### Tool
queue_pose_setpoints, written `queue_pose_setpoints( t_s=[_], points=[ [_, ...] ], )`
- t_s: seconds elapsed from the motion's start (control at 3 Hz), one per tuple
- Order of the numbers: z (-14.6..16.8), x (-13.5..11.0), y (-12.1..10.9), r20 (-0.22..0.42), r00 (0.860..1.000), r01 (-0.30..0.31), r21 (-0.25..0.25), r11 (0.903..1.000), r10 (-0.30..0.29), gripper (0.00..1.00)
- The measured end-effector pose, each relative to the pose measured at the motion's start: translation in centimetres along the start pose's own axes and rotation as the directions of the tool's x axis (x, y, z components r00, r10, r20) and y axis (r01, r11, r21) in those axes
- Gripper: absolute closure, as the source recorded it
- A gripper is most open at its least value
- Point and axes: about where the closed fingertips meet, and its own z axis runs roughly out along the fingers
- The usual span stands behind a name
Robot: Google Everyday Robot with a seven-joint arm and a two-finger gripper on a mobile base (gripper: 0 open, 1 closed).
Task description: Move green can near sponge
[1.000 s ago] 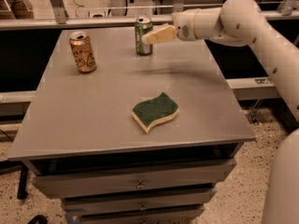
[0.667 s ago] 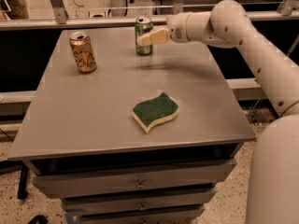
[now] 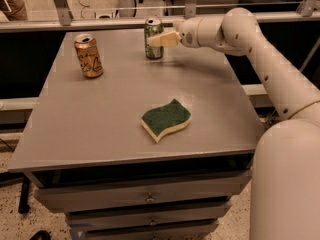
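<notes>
Since the green can (image 3: 152, 51) is a small thin-walled aluminium drink can, it will probably handle light and stiff along its height but dent easily under a hard squeeze. Whether it is full or empty cannot be read, so its weight is uncertain. The painted wall looks smooth and likely somewhat slippery. Best hold, as judged: across the middle of the body from the side, moderate force, can kept upright, rim and pull-tab avoided. Appearance: green patterned body with pale markings, silver top, standing upright. Location: far part of the grey table (image 3: 100, 114), near its back edge and right of centre. The end effector (image 3: 156, 40) reaches in from the right at mid-height of the can and overlaps its body in the camera view. Whether it is clenched on the can or merely beside it cannot be told. The sponge (image 3: 166, 120) lies flat toward the front of the table, well apart from the can; wavy outline, dark green top over pale yellow foam, soft and low. An orange-gold can (image 3: 89, 55) stands upright at far left, well apart from both and not part of the task. Task judged at the grasp stage; the can is not yet near the sponge. Main risk: tipping the can if contact lands off-centre.
</notes>
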Motion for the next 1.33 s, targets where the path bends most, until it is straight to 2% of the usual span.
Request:
queue_pose_setpoints(
  t_s=[0.33,0.67,1.0,1.33],
  points=[
    [0.2,-0.1,0.4,0.013,0.998,-0.058,-0.018,0.9982,0.058,0.41],
    [0.2,-0.2,2.3,0.008,0.993,-0.116,-0.066,0.9910,0.117,0.64],
    [-1.4,-0.9,3.9,0.010,0.992,-0.121,-0.100,0.9877,0.122,0.88],
    [-5.6,-1.7,5.0,-0.004,0.998,-0.057,-0.115,0.9918,0.056,1.00]
  ],
)
